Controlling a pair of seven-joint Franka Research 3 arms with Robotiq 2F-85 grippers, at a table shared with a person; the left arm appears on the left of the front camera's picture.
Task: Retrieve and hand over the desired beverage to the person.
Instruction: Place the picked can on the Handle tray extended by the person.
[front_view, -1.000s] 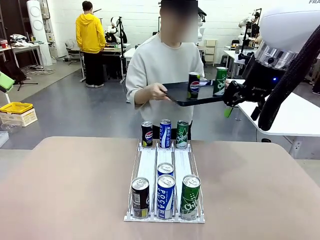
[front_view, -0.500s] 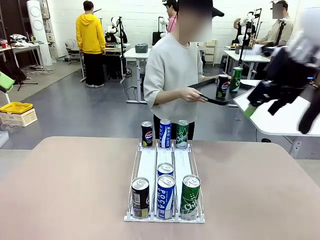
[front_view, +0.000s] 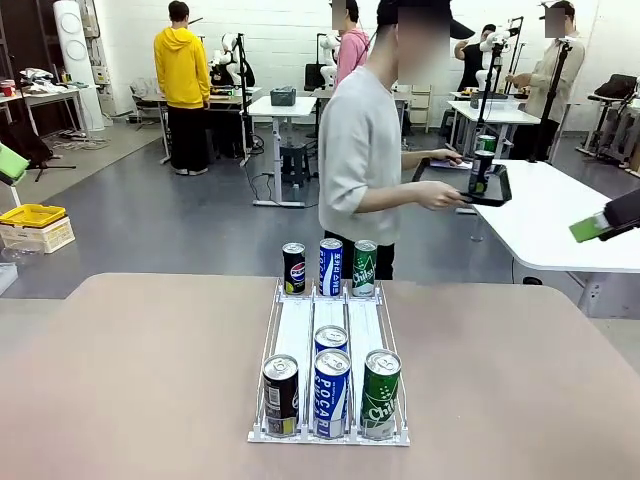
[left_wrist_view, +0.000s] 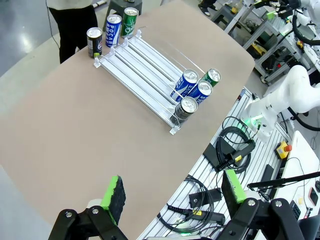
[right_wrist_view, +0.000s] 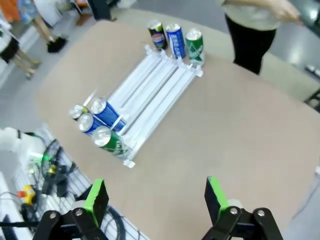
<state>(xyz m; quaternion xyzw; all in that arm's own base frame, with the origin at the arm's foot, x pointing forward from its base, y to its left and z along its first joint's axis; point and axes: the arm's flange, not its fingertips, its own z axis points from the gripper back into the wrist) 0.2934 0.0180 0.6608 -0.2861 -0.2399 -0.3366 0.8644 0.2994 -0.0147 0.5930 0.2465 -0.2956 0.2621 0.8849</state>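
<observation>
Right arm withdrawn toward the picture's right edge; person turned away with the tray — handover phase appears past.
Nearest, the left pincer (left_wrist_view: 172, 197) and right pincer (right_wrist_view: 156, 199) both stand wide and empty, high above the counter (front_view: 130, 370). On it, the can rack (front_view: 329, 385) carries seven cans, four at the near end and three at the far end, none gripped. Beyond the counter, the person (front_view: 362, 150) carries a black tray (front_view: 487, 190) with two cans (front_view: 482, 165) toward a white table (front_view: 560, 225) — judged: delivery done, only arm retreat left.
</observation>
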